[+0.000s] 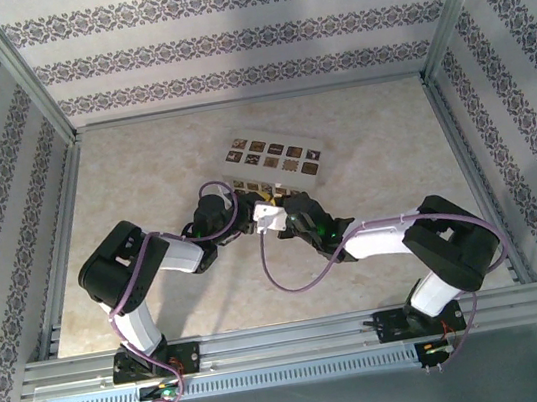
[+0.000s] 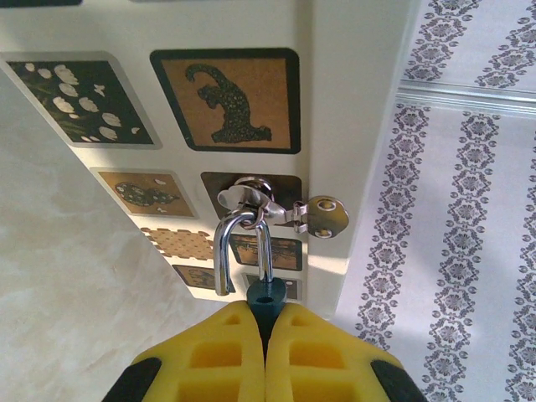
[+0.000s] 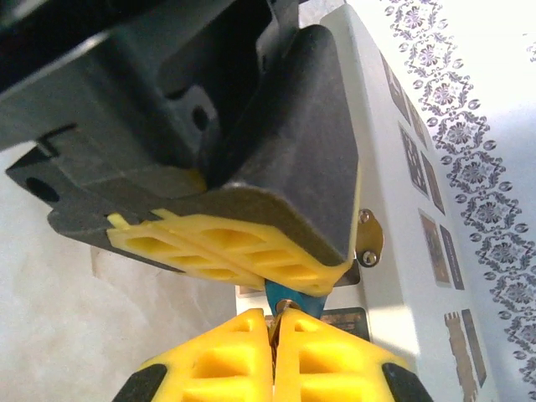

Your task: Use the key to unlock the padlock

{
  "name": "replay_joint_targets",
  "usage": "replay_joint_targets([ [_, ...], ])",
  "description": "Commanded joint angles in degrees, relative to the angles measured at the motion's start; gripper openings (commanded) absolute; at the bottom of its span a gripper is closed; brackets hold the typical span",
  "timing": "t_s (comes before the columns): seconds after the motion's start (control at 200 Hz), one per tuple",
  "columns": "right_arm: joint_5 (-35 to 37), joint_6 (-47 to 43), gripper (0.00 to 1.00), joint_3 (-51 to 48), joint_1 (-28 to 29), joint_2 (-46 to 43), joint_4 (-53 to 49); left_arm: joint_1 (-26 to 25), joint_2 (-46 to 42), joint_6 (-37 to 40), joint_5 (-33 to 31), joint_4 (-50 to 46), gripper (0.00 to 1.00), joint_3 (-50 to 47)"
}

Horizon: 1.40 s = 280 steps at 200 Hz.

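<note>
Gripping teal padlock (image 2: 268,295) body, left end effector (image 2: 266,322) clenched. Shackle hooked through hasp (image 2: 322,216) on white picture board (image 2: 352,100) lying on surface (image 1: 144,179). Right end effector (image 3: 275,322) pinched on brass key (image 3: 286,298) at padlock's base.

Bare table (image 1: 142,169) either side; picture board (image 1: 277,156) right against the padlock (image 2: 265,295).

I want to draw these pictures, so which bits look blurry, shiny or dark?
Left wrist view: the left pincer, shut on the padlock, is blurry up close; its silver shackle glints. Right wrist view: the right pincer, shut on the key, is soft, and the left pincer's body above it is dark with shadow. Top view: light is even, shadows faint.
</note>
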Motion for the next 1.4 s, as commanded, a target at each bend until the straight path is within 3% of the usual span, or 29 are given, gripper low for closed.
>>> replay_joint_targets([
  [0.0,1.32,7.34,0.00,-0.07,0.94,-0.45,5.47,-0.77,-2.26,0.14,2.15,3.50,0.00,0.09],
  [0.445,-0.95,27.97,0.00,-0.69,1.99,-3.52,2.90,-1.30,-0.43,0.57,1.87,3.81,0.00,-0.27],
  [0.82,-2.09,47.79,0.00,-4.31,2.22,0.42,12.08,-2.04,1.59,0.25,1.32,5.05,0.00,-0.63],
  [1.394,-2.77,57.85,0.00,-7.85,2.09,6.38,19.94,-2.97,7.53,-0.28,0.87,8.53,0.00,-0.80],
])
